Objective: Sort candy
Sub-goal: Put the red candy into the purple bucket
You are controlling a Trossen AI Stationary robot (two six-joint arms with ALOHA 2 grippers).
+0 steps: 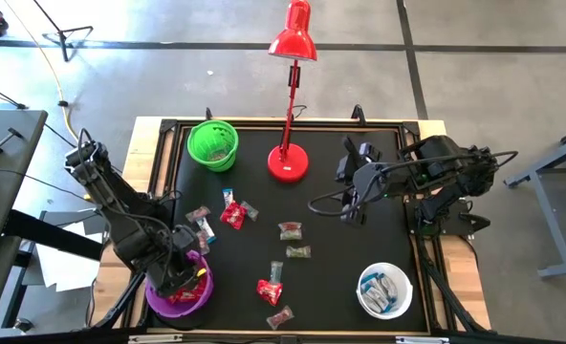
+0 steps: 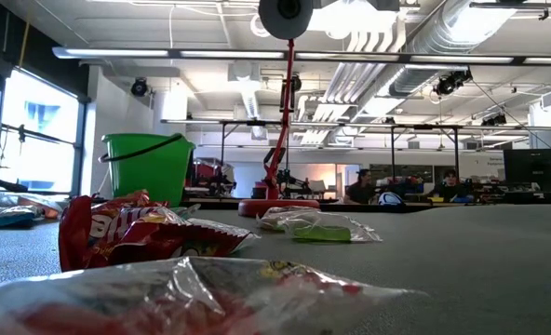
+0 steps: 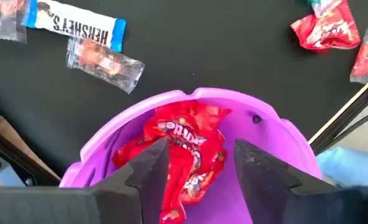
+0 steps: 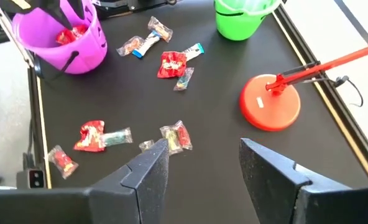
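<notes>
The red desk lamp (image 1: 290, 143) stands at the far middle of the black table mat (image 1: 340, 239), its round base flat on the mat, its thin stem rising to a glossy shade. The green bucket (image 1: 212, 143) stands just beside the lamp's base, toward the left arm's side; it is ribbed plastic with a dark wire handle. The white bowl (image 1: 384, 290), well apart from the lamp at the near corner on the right arm's side, holds blue-and-white sweets. The purple bucket (image 3: 246, 118), smooth plastic with a scalloped rim, sits at the near corner on the left arm's side and holds red crinkled packets.

The left gripper (image 3: 196, 171) hangs over the purple bucket, its fingers spread and empty, a red packet lying loose in the bucket below them. The right gripper (image 4: 202, 165) hovers above the mat near the lamp's base, fingers apart, grasping nothing.

The candy (image 1: 233, 212) lies scattered across the mat between the lamp and the near edge: red packets, clear greyish-green wrappers and a blue-and-white Hershey's bar (image 3: 72, 23) near the purple bucket. In the low view a red packet and a clear wrapper fill the foreground.
</notes>
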